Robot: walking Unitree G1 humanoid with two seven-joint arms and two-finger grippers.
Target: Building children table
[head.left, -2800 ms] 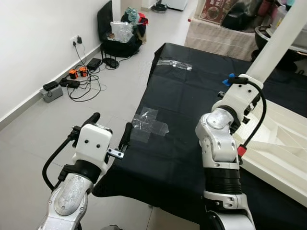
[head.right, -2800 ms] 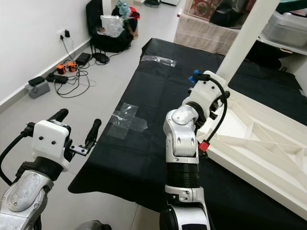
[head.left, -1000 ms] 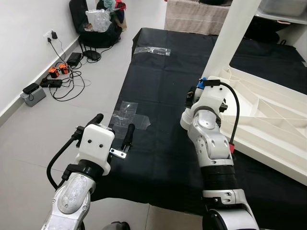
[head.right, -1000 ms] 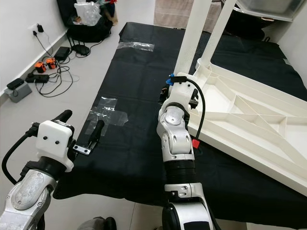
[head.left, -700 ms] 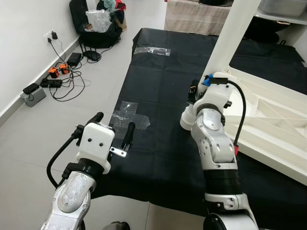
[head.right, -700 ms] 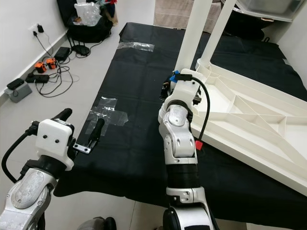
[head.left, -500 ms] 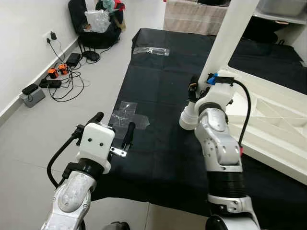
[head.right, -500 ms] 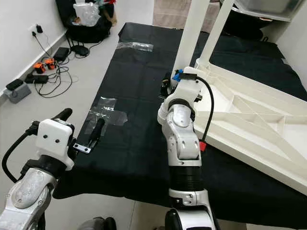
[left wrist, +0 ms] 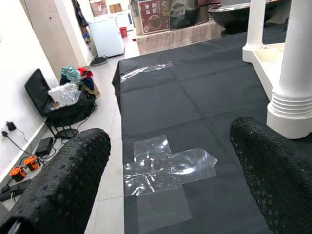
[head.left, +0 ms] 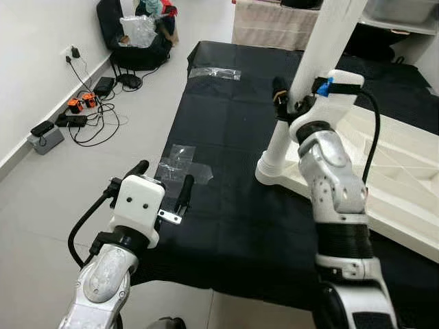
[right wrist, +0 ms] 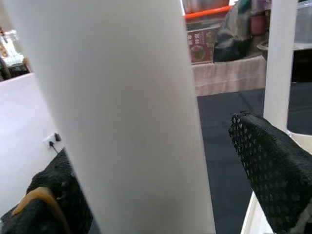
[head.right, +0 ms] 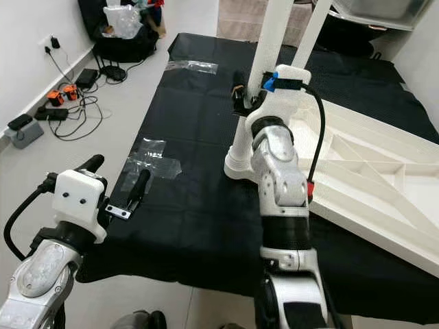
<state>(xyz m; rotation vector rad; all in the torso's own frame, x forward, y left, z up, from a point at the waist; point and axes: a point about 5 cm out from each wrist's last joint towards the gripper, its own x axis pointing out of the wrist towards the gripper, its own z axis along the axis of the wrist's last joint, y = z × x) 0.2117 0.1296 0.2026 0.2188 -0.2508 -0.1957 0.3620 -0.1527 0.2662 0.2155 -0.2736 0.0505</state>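
R tool (right wrist: 161,161) up at the upright white table leg (head.left: 302,103), fingers (right wrist: 270,170) either side of it, round it but can't tell if clamped. Leg stands at near corner of upturned white tabletop (head.right: 370,171) on black floor mat (head.left: 226,144). L tool (left wrist: 170,165) apart, hovering over mat edge nr clear tape patch (left wrist: 163,163).
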